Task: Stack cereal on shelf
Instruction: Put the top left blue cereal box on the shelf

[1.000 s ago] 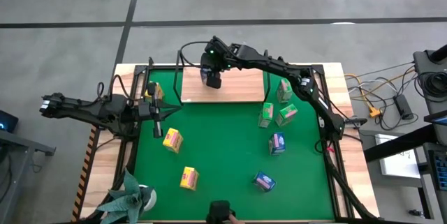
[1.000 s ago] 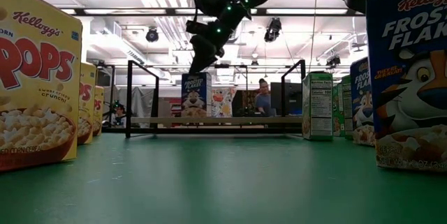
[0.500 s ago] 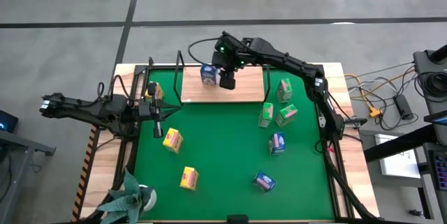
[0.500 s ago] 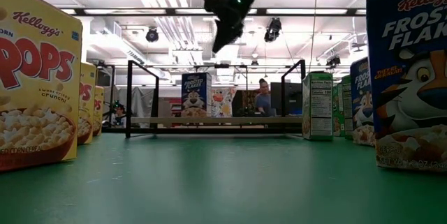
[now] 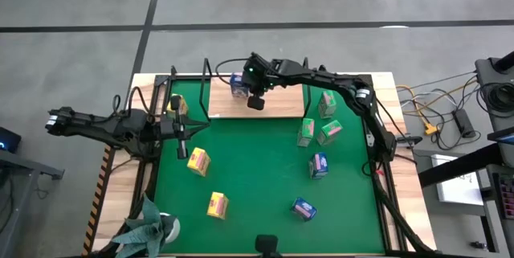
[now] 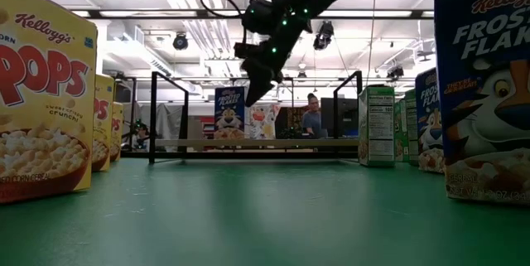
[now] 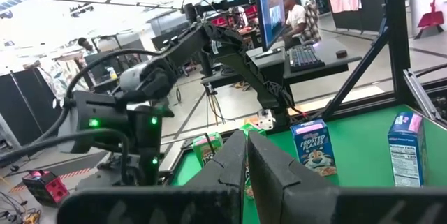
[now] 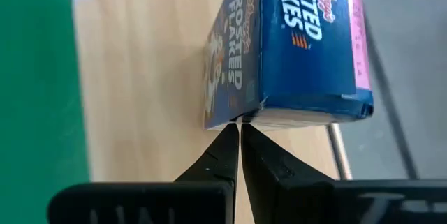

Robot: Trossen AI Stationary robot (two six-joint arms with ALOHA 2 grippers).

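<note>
One blue Frosted Flakes box [image 5: 238,87] stands upright on its base on the wooden shelf [image 5: 281,105], toward the shelf's left end; it also shows in the low view [image 6: 229,113] and the right wrist view [image 8: 293,42]. My right gripper [image 5: 255,102] is shut just to the box's right and near side, its tips [image 6: 248,103] at the box's upper right side. My left gripper [image 5: 182,139] is shut and empty over the mat's left edge. On the green mat [image 5: 257,178] stand three yellow boxes [image 5: 198,161], three green boxes [image 5: 306,132] and two more blue boxes [image 5: 319,164]. My right gripper's shut fingertips [image 8: 230,140] stand at a corner edge [image 8: 241,118] of the blue box, slanting down from the table's right. I cannot tell whether they touch it. The box stands upright on the shelf.
Black wire uprights [image 5: 207,77] rise at the shelf's ends. A potted plant [image 5: 150,226] sits at the near left corner. Large in the low view are a Corn Pops box [image 6: 41,92] on the left and a Frosted Flakes box [image 6: 484,92] on the right.
My right gripper has risen from above the blue box, gone a little toward the table's right, then come down again beside the box's right side. The blue box has stayed upright on the shelf.
</note>
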